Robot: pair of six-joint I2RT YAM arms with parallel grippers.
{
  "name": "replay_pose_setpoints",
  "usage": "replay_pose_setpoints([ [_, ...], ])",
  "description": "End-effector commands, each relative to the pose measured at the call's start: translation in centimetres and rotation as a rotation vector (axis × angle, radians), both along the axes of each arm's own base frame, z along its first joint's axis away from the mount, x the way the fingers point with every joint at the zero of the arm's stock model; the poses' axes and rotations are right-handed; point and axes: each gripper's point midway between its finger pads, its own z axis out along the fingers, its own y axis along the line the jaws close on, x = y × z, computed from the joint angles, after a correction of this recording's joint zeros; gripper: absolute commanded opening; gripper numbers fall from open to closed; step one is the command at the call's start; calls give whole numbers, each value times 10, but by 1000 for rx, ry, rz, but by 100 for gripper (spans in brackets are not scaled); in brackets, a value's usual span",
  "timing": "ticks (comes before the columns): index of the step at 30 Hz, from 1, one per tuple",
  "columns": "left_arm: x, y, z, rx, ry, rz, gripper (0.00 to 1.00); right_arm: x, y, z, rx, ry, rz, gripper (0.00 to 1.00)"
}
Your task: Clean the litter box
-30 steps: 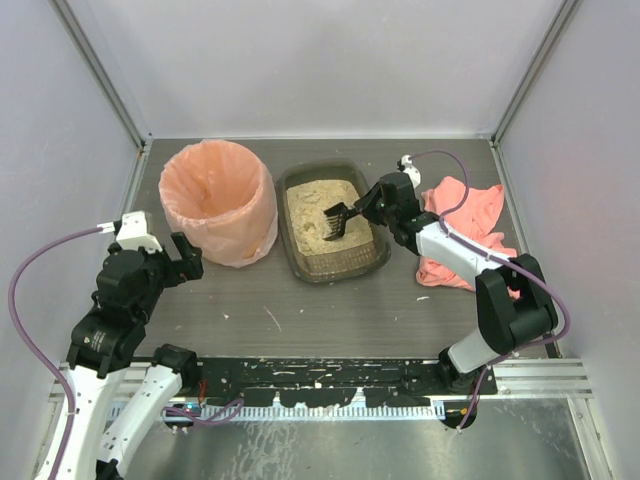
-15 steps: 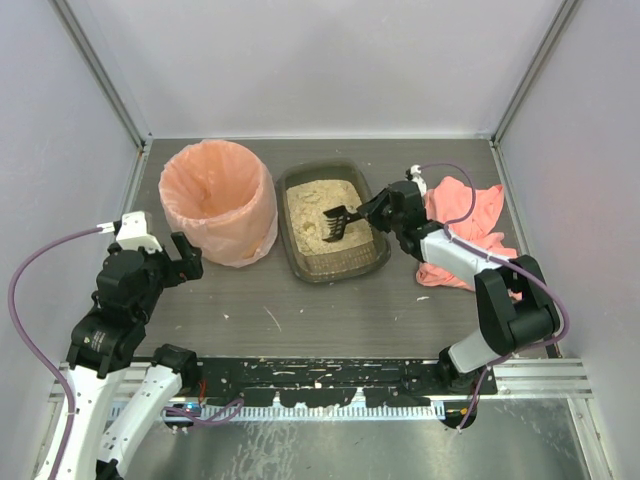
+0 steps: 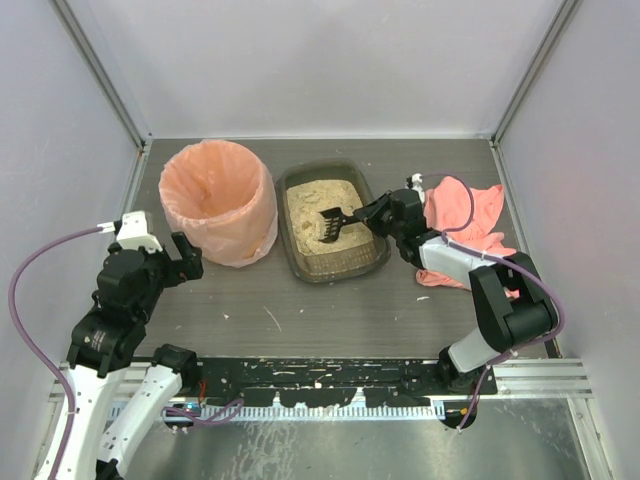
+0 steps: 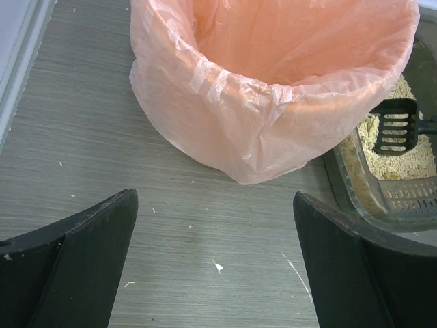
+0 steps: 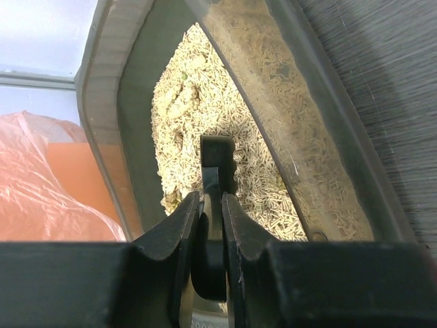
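The litter box (image 3: 298, 258), a dark olive tray with beige litter (image 3: 318, 205), sits mid-table. My right gripper (image 3: 374, 212) reaches in over its right rim, shut on the handle of a black slotted scoop (image 3: 331, 222) whose head rests on the litter. In the right wrist view the gripper (image 5: 210, 198) pinches the scoop (image 5: 218, 154) edge-on above the litter (image 5: 191, 109), with the box wall (image 5: 300, 116) to the right. My left gripper (image 3: 186, 256) stands open and empty, left of the box; its fingers (image 4: 89, 253) frame bare table. The scoop (image 4: 396, 126) and box rim (image 4: 355, 184) show at right.
A round bin lined with a peach-pink bag (image 3: 218, 200) stands touching the box's left side, close ahead of the left gripper (image 4: 215, 260). A pink cloth (image 3: 468, 212) lies crumpled right of the box, under the right arm. Small litter specks dot the table (image 3: 272, 318).
The right wrist has sunk lower toward the box's right rim. The scoop head has shifted slightly left on the litter. The left arm has not moved.
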Motion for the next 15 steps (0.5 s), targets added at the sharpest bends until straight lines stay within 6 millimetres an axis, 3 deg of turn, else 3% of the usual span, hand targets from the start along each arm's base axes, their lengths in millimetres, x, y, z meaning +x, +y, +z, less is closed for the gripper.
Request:
replay_pose_setpoints([
  [1,2,2,11,-15,-35,18,98,-4,17,28,119,-57,48,1],
  [9,3,1,11,-15,-34,15,98,-2,-18,47,220,-106,-51,1],
  [15,3,1,11,-15,-34,15,98,-3,-31,56,280,-135,-48,1],
])
